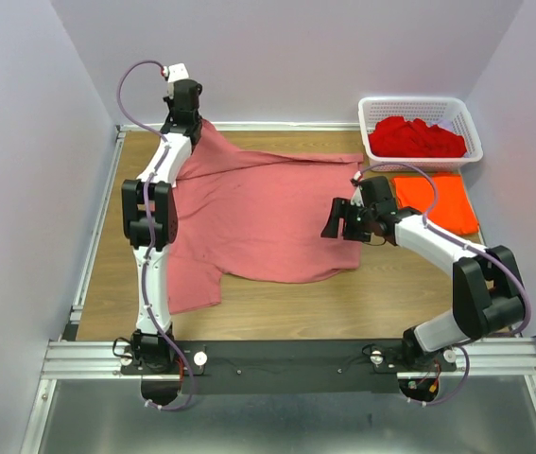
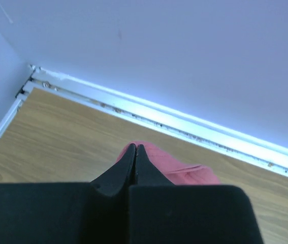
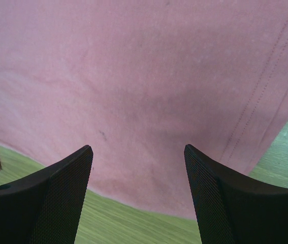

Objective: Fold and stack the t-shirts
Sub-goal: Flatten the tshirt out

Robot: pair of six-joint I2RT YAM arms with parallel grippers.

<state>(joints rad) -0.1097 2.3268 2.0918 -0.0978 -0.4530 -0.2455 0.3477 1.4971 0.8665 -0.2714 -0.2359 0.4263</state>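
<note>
The large salmon-pink t-shirt (image 1: 258, 213) lies spread over the middle of the table. One corner is drawn toward the far left. My left gripper (image 1: 188, 121) is at that back corner, shut on the shirt's edge. In the left wrist view its fingertips (image 2: 135, 148) are pressed together, with pink cloth (image 2: 182, 170) bunched just beyond them. My right gripper (image 1: 339, 221) is open and empty, hovering over the shirt's right edge. In the right wrist view its gripper (image 3: 138, 152) spans the shirt's hem (image 3: 144, 76). A bright orange t-shirt (image 1: 430, 199) lies flat at the right. Deep red t-shirts (image 1: 415, 138) fill the basket.
A white lattice basket (image 1: 423, 102) stands at the back right corner. A metal rail (image 2: 184, 129) runs along the wall close ahead of my left gripper. Bare wood (image 1: 343, 303) shows in front of the pink shirt.
</note>
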